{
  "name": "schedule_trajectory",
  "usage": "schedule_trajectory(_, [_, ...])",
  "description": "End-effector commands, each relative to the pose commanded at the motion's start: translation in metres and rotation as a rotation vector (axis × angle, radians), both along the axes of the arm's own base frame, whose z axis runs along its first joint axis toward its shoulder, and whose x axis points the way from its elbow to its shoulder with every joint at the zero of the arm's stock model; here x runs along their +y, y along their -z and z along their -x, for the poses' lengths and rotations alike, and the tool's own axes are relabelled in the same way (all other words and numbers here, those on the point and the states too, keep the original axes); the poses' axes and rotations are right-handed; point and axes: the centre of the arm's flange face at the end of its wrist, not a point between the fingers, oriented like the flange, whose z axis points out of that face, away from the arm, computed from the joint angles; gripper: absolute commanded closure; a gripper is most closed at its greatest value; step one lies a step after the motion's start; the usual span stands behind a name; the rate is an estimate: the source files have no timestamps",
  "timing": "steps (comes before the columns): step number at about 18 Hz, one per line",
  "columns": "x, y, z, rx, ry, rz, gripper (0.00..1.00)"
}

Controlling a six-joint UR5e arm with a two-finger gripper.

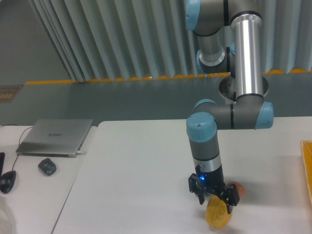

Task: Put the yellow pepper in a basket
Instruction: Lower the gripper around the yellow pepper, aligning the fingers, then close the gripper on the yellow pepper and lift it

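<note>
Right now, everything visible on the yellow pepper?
The yellow pepper is glossy, rounded and yellow, sitting on the white table near the frame's bottom edge. Its top is hidden by the gripper, whose dark fingers hang open above it, not touching it. A small orange-brown egg lies just behind and to its right, apart from it. The basket edge shows far to the right.

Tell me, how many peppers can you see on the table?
1. The yellow pepper sits near the table's front edge, right under the robot's hand. Another pepper could be hidden behind the hand; I cannot tell. The small brown-orange egg beside it is not a pepper.
</note>
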Motion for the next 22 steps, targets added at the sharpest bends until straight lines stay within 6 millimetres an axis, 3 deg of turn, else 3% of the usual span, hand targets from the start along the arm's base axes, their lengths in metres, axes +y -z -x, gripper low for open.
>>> schedule_trajectory(14, [-0.001, 0.013, 0.001, -0.005, -0.002, 0.022, 0.0])
schedule_trajectory(16, [-0.002, 0.014, 0.002, 0.02, -0.015, 0.038, 0.31])
schedule_trajectory(18, [-0.002, 0.01, 0.003, 0.02, -0.022, 0.033, 0.52])
schedule_trajectory(22, [-0.004, 0.002, 0.002, 0.019, -0.014, 0.02, 0.64])
